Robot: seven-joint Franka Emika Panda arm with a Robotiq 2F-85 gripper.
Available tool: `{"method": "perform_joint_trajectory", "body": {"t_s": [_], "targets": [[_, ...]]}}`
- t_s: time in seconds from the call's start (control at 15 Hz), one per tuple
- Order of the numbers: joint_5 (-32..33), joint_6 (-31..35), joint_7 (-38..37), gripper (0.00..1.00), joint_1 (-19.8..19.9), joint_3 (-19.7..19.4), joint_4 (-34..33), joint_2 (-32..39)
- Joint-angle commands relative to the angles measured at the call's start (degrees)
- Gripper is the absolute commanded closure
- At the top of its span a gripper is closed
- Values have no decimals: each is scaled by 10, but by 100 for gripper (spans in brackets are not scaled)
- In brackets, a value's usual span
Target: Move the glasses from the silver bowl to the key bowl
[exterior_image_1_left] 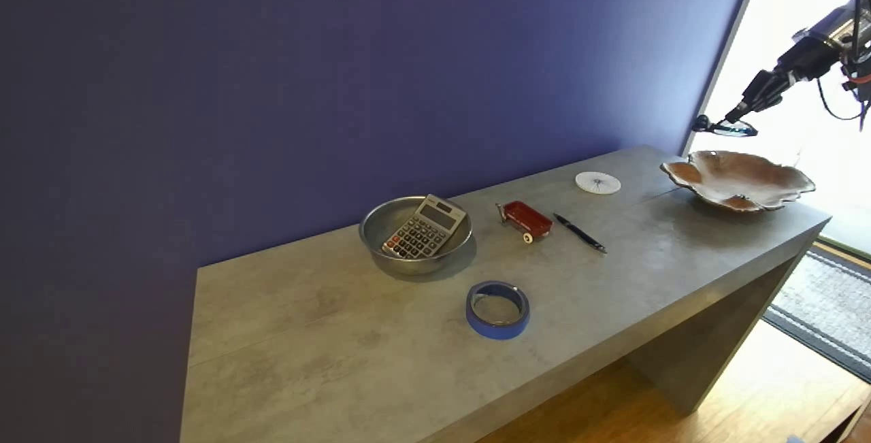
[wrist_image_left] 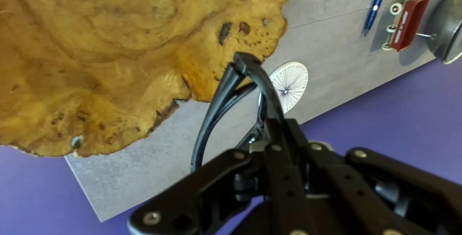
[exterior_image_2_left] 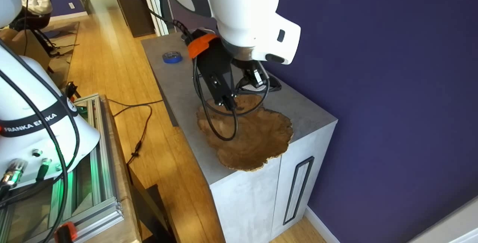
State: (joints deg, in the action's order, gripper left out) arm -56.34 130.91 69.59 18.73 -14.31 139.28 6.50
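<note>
We are seeing the gripper [exterior_image_1_left: 735, 115] pinching the glasses [exterior_image_1_left: 736, 130], its tips pressing in on the dark frame. The glasses are hanging in the air near the key bowl [exterior_image_1_left: 742, 176], higher than its wavy rim and apart from it. In the wrist view, one end of the frame is showing in front of the key bowl's edge, and more of it is showing in front of the grey table [wrist_image_left: 137, 173] and a white disc [wrist_image_left: 291, 81]. We are not managing to tell how much of the glasses is hanging right over the key bowl. In an exterior view, the white arm [exterior_image_2_left: 248, 9] is hanging over the table. Well apart from the glasses, the silver bowl [exterior_image_1_left: 408, 266] is standing near the purple wall [exterior_image_1_left: 374, 75]. A calculator [exterior_image_1_left: 423, 226] is leaning inside it, with its top end poking over the rim. A red wagon [exterior_image_1_left: 529, 219] is standing near the silver bowl, and a pen [exterior_image_1_left: 580, 233] is lying just beside the wagon. The disc is lying flat between the wagon and the key bowl. In both exterior views, we are seeing blue tape [exterior_image_1_left: 497, 330] on the table.
</note>
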Motion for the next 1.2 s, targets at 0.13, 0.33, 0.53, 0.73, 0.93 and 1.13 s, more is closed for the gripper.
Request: {"method": "perform_joint_trajectory", "body": {"t_s": [0.13,0.33,0.53,0.73,0.93,1.13], "targets": [[-6,112,32,98,-2,-8,-3,44],[5,168,26,98,-6,-1,-1,64],[11,185,22,68,-5,8,0,74],[12,184,3,54,-3,12,-2,75],[21,147,-63,34,-2,7,1,53],[7,131,-60,39,1,10,-2,59]]}}
